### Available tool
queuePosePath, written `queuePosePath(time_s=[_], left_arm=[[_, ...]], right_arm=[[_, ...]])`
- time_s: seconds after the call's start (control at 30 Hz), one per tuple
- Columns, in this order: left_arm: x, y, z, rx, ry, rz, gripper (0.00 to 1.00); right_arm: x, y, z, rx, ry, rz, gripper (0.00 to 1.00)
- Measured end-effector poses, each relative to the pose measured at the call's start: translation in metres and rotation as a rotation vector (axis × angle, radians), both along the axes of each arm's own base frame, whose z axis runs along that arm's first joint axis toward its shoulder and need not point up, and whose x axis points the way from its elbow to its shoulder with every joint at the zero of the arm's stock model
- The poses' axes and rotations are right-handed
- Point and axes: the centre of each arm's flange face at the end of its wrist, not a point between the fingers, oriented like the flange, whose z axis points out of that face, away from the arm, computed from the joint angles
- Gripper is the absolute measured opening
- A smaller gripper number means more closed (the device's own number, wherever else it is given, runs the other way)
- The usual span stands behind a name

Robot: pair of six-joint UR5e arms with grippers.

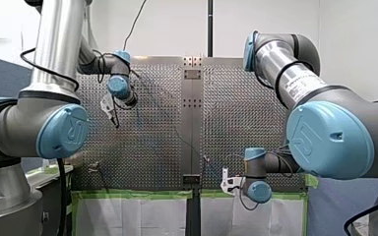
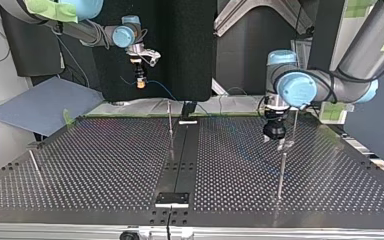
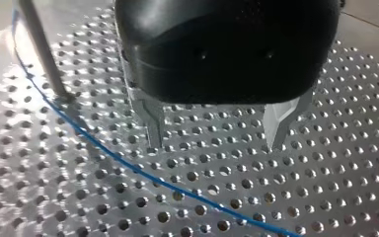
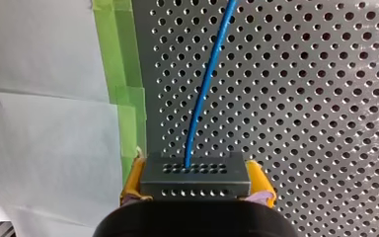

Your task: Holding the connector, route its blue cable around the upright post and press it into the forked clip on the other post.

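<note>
In the right wrist view my right gripper (image 4: 197,183), with yellow pads, is shut on a grey perforated connector (image 4: 195,175). The blue cable (image 4: 206,89) leaves the connector and runs out over the perforated plate. In the top view this gripper (image 2: 140,82) hangs above the plate's far edge. My left gripper (image 3: 216,143) stands open just above the plate, nothing between its metal fingers. The blue cable (image 3: 128,165) lies on the plate ahead of it, passing the foot of a thin upright post (image 3: 42,49). At the top view's right, my left gripper (image 2: 275,136) stands beside a post (image 2: 282,172).
Another thin post (image 2: 170,120) stands near the plate's middle seam, and a short one (image 2: 34,162) at the top view's left. Green tape (image 4: 123,98) and white sheeting border the plate (image 1: 147,147). A dark centre strip (image 2: 180,150) divides it.
</note>
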Motion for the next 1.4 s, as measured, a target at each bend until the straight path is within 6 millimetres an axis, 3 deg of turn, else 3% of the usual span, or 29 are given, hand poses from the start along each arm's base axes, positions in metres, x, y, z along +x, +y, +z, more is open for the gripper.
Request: queuePosePath(time_s=[0.33,0.53,1.07,1.4], left_arm=[[-0.034,0.012,0.009,-0.020,0.016,0.047,0.99],[-0.047,0.025,0.030,0.037,0.021,0.104,0.99],[-0.069,0.038,0.148,0.173,-0.091,0.165,0.99],[-0.099,0.023,0.216,0.245,-0.170,0.094,0.99]], right_arm=[[0.000,0.000,-0.001,0.005,0.005,0.000,0.00],[0.000,0.001,-0.001,0.008,0.010,0.001,0.00],[0.001,0.004,-0.002,0.021,0.021,0.006,0.00],[0.002,0.005,-0.003,0.024,0.023,0.008,0.00]])
